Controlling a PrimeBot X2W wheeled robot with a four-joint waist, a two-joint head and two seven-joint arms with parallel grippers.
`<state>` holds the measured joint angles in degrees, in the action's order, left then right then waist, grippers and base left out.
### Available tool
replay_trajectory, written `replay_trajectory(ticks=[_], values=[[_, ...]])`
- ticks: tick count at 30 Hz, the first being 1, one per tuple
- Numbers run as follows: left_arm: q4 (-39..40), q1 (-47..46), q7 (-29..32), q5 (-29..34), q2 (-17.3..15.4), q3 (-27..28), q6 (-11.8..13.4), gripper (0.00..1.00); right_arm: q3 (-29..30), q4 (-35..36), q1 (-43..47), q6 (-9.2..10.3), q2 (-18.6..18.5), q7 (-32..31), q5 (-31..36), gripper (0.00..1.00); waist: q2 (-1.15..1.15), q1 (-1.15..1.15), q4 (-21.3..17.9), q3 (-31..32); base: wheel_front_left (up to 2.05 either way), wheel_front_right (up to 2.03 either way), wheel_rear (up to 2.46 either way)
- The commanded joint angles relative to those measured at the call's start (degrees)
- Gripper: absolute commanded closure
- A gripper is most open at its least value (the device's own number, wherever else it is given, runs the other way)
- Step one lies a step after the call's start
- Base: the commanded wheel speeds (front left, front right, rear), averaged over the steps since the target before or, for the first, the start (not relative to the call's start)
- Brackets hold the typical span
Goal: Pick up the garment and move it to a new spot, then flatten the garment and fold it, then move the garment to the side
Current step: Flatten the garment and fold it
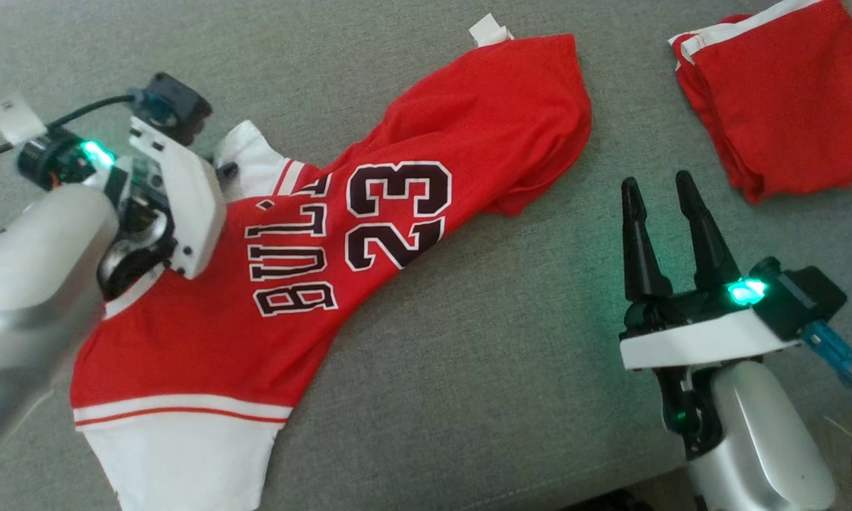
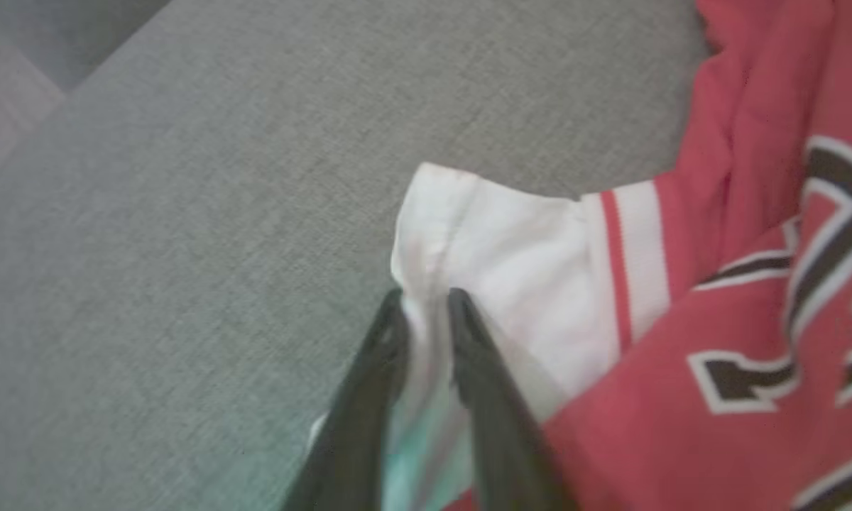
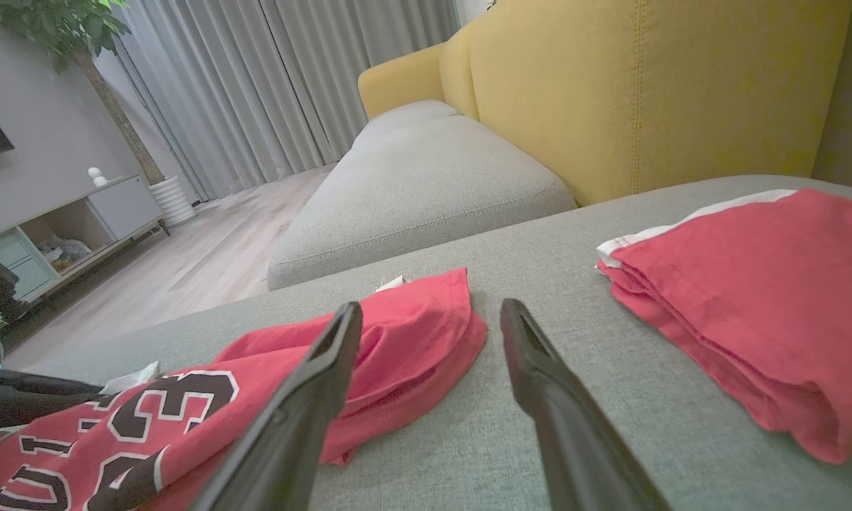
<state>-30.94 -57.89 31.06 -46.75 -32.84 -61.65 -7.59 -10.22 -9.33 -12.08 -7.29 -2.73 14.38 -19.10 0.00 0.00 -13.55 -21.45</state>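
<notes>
Head view: the red jersey lies half-spread and creased on the grey sofa seat, number side up. The left end effector sits at the jersey's white sleeve, likely so that this end can be drawn out flat. The right end effector hovers well apart from the jersey, fingers parted and holding nothing; a folded red garment lies beyond it

Left wrist view: the end effector's fingers are almost closed, pinching the white sleeve's hem between them

Right wrist view: the jersey's rumpled far end lies just beyond the left of the two parted fingers, probably the next part to seize. Far off, a low cabinet's open compartment holds small things too blurred to name
</notes>
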Motion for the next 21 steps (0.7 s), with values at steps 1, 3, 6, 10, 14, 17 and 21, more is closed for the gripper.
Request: replay_trajectory(ticks=[1, 3, 6, 10, 14, 17, 21], values=[[1.08, -2.06, 0.80, -0.79, -2.65, 0.72, 0.11, 1.00, -1.03, 1.84, -1.25, -0.20, -0.15, 0.62, -0.21, 0.00, 0.00, 0.00, -0.03, 0.05, 0.00, 0.00, 0.00], [1.69, -3.16, 0.06, -2.00, -3.43, -0.19, 0.10, 1.00, -0.95, 1.67, -1.34, -0.20, -0.15, 0.62, -0.20, 0.00, 0.00, 0.00, -0.12, 0.11, 0.00, 0.00, 0.00], [-0.46, -5.87, -5.04, -0.15, -3.83, 0.66, 0.36, 1.00, -1.03, 1.53, -1.45, -0.20, -0.15, 0.62, -0.24, 0.00, 0.00, 0.00, -0.39, 0.17, 0.00, 0.00, 0.00], [-5.05, -10.17, -15.04, 4.61, -2.70, 3.00, 5.33, 1.00, -1.62, 1.53, -1.71, -0.20, -0.15, 0.62, -0.55, 0.00, 0.00, 0.00, -1.22, 0.09, 0.00, 0.00, 0.00], [-11.03, -16.30, -24.95, 8.19, -1.26, 6.05, 10.99, 1.00, -2.18, 1.57, -2.03, -0.20, -0.15, 0.62, -1.32, 0.00, 0.00, 0.00, -2.60, -0.64, 0.00, 0.00, 0.00], [-14.46, -20.33, -29.00, 10.06, -0.87, 7.29, 13.97, 1.00, -2.67, 1.54, -2.12, -0.20, -0.15, 0.62, -1.82, 0.00, 0.00, 0.00, -3.53, -1.28, 0.00, 0.00, 0.00], [-18.82, -25.19, -32.92, 12.11, -0.87, 8.21, 16.75, 1.00, -3.47, 1.53, -2.31, -0.20, -0.15, 0.62, -2.40, 0.00, 0.00, 0.00, -4.66, -2.01, 0.00, 0.00, 0.00]])
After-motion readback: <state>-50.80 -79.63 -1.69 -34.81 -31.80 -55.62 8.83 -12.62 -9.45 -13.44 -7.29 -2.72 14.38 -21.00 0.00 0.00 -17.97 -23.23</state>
